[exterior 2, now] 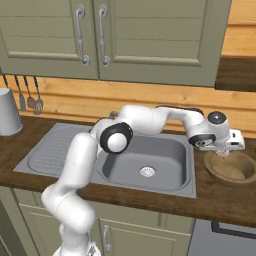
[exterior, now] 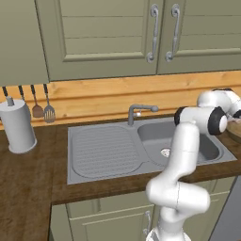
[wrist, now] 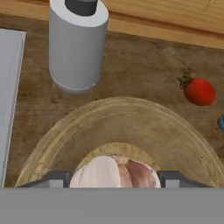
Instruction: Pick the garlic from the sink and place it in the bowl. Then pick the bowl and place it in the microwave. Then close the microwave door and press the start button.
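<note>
On the far left of the wooden counter [exterior: 28, 188] stands a grey canister [exterior: 18, 126], with utensils [exterior: 43, 110] hanging on the wall just to the right of it. To the right of the canister lies the sink [exterior 2: 60, 150], its ribbed draining board first, then the basin with the faucet [exterior: 136, 112] behind it. The white arm reaches over the basin to the sink's right side. There the gripper [exterior 2: 223, 151] hangs just above the bowl [exterior 2: 245, 172], which sits on the counter right of the sink. In the hand view the jaws are pinching the garlic [wrist: 114, 173] between them, directly over the bowl's middle. Beyond the bowl stands a grey cylinder [wrist: 77, 43], and to the right of it lies a tomato [wrist: 199, 91].
</note>
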Tool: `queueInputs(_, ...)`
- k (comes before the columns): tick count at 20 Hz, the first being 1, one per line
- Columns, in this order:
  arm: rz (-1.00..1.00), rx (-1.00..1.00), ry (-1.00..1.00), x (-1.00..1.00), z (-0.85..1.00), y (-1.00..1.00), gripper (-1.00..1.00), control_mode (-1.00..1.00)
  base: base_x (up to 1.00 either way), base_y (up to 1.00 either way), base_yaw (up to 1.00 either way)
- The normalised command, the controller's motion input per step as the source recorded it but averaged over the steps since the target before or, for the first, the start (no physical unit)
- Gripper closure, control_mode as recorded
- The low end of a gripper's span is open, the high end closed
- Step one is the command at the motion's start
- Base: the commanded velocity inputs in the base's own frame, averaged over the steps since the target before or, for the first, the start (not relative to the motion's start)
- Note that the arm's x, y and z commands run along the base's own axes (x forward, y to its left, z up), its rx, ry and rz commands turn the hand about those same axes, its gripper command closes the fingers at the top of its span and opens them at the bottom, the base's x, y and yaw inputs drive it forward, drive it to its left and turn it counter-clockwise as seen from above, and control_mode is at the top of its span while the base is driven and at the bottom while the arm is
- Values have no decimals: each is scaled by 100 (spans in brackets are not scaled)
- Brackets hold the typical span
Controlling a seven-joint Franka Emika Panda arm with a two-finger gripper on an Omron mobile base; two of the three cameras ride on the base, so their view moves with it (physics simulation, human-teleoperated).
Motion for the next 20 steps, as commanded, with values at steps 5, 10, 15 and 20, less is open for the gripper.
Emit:
queueInputs(5,-5,0,5,8,-26,-59,100,-100,0,0,0)
queueInputs(10,-7,0,1,-8,-61,-10,-100,-100,0,0,0)
queueInputs(15,-6,0,0,0,-36,0,-100,-100,0,0,0)
queueInputs(20,-4,0,-1,-21,24,23,-100,-100,0,0,0)
